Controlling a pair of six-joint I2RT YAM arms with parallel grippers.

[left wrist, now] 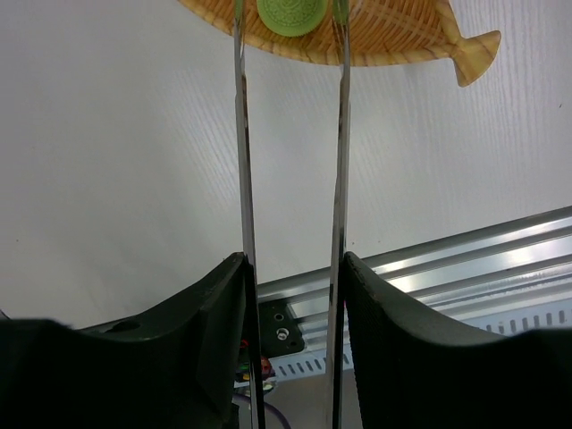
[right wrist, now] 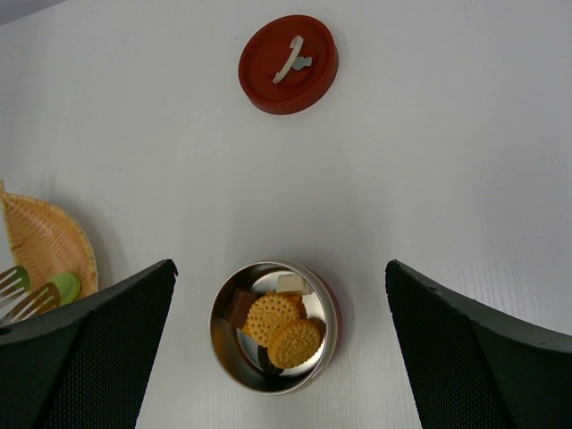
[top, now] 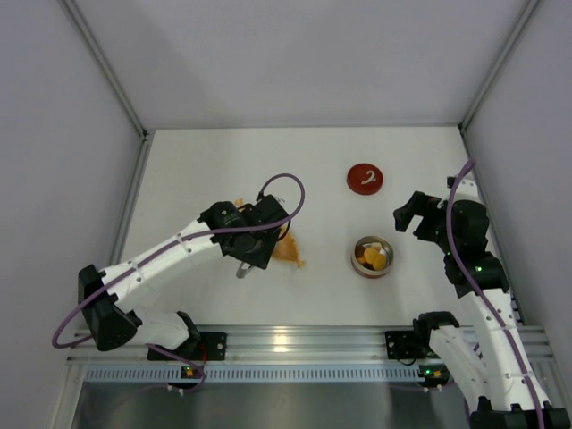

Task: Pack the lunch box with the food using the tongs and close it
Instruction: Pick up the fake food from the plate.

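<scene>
The tongs (left wrist: 243, 161) are held between the fingers of my left gripper (left wrist: 293, 264), which is shut on them, both slim arms pressed against the pads. Their tips reach over the orange dish (left wrist: 402, 36) and stand apart on either side of a green piece of food (left wrist: 290, 13). The lunch box (right wrist: 273, 327) sits open on the table with two round biscuits, a brown cube and a white cube inside. Its red lid (right wrist: 288, 63) lies flat farther back. My right gripper (right wrist: 279, 268) hovers wide open to the right of the tin, holding nothing.
The orange leaf-shaped dish (top: 288, 250) lies left of the lunch box (top: 373, 256), under my left gripper (top: 248, 243). The lid (top: 365, 178) is behind the tin. White walls close the table on three sides, and an aluminium rail (top: 304, 340) runs along the near edge.
</scene>
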